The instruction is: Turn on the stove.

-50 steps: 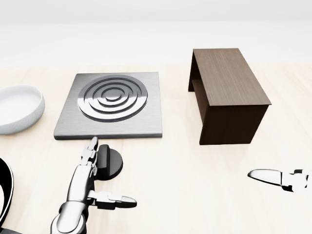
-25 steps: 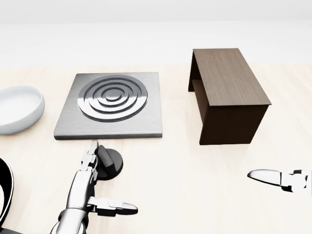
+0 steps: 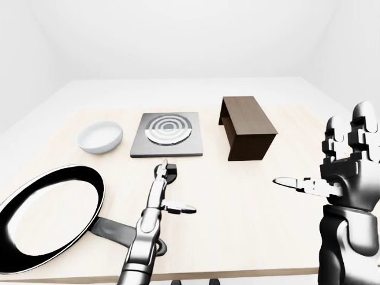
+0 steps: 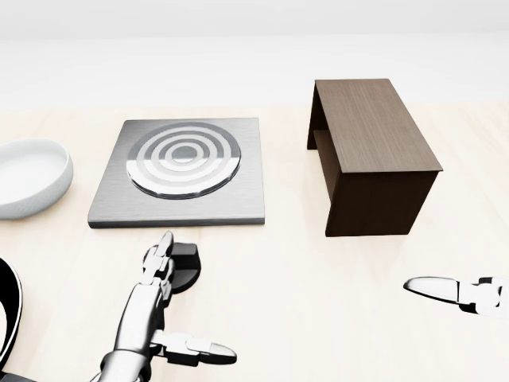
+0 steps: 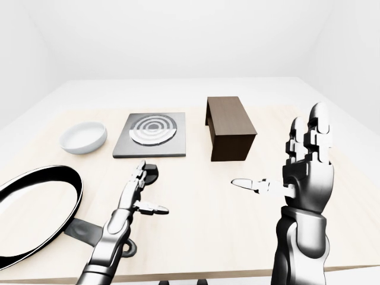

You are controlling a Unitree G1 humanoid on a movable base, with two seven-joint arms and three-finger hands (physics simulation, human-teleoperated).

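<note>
Shifted right since earlier, the open left robot hand (image 4: 159, 274) overlaps the stove's black knob (image 4: 184, 264).

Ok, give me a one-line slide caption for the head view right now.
Left hand with open fingers on the black knob below the stove; right hand open at the right edge.

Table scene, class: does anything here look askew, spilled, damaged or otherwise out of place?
Nothing looks spilled, damaged or tipped. The stove plate, bowl, wooden stand and frying pan all sit flat. The left hand rests its open fingers at the black knob.
</note>
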